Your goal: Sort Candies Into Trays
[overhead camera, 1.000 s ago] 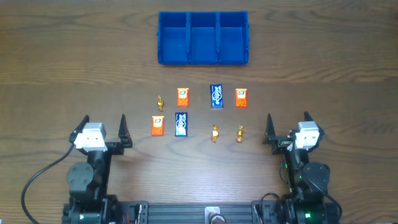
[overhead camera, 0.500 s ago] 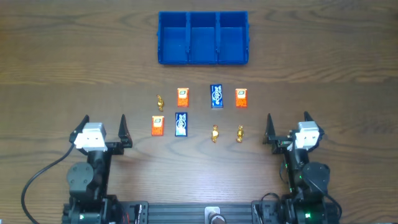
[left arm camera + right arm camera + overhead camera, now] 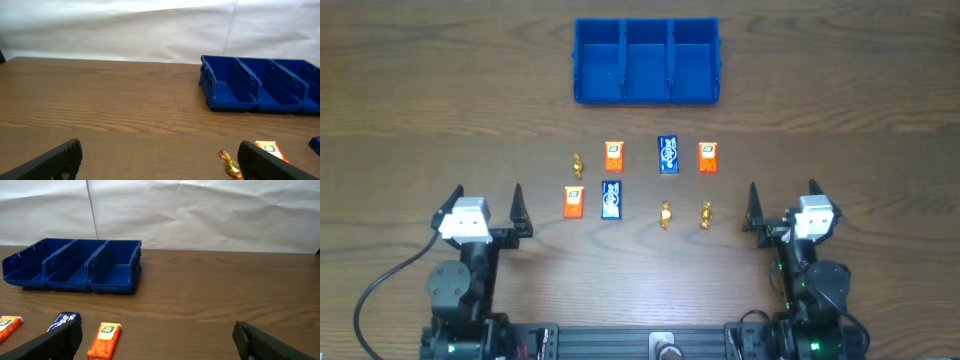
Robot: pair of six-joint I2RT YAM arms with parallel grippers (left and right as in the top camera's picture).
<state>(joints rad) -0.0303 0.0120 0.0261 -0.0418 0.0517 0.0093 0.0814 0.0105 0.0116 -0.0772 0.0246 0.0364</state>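
Eight candies are counted on the wooden table [image 3: 420,100], laid out in two rows of four in the top view. Three gold-wrapped candies [image 3: 577,163] are seen: one at the nine o'clock end of the far row, and two side by side [image 3: 665,214] [image 3: 706,214] at the three o'clock end of the near row. Three orange packs [image 3: 614,156] are seen, flat and oblong with a pale label at one end: two in the far row, the second [image 3: 708,157] at its three o'clock end, and one [image 3: 574,201] at the nine o'clock end of the near row. Two blue packs [image 3: 668,155] are seen, long and narrow with pale print: one between the far row's orange packs, the other [image 3: 611,200] just beside the near row's orange pack. All lie apart from one another. At twelve o'clock from the group, well apart, one blue tray [image 3: 647,97] is set, divided into three compartments side by side. The left gripper [image 3: 487,192] is placed at eight o'clock from the candies and the right gripper [image 3: 782,190] at four o'clock; on each the fingers are spread wide with nothing between them.
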